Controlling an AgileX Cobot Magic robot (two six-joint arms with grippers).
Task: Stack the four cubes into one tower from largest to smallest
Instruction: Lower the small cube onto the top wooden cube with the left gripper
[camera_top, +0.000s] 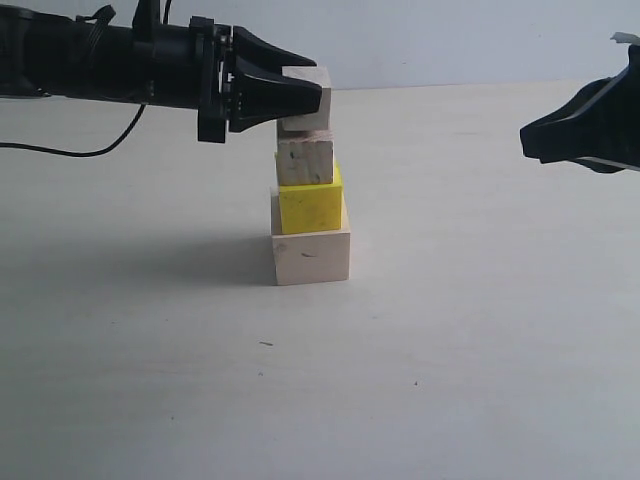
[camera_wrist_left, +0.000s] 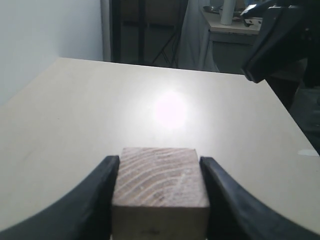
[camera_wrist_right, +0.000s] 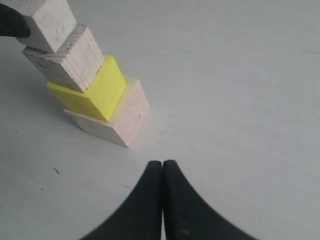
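Note:
The tower stands mid-table: a large pale wooden cube (camera_top: 311, 257) at the base, the yellow cube (camera_top: 311, 207) on it, then a small speckled wooden cube (camera_top: 305, 161). My left gripper (camera_top: 315, 98) is shut on the top small wooden cube (camera_top: 312, 97), which sits at the column's top, touching or just above the cube below. In the left wrist view this cube (camera_wrist_left: 160, 187) fills the space between the black fingers (camera_wrist_left: 100, 200). My right gripper (camera_top: 530, 140) hangs shut and empty at the right, away from the tower (camera_wrist_right: 97, 95); its fingertips (camera_wrist_right: 155, 167) meet.
The pale tabletop (camera_top: 450, 350) stretches around the tower. A black cable (camera_top: 70, 150) trails from the left arm at the far left. Beyond the table's far edge stand dark furniture and a draped cloth (camera_wrist_left: 195, 35).

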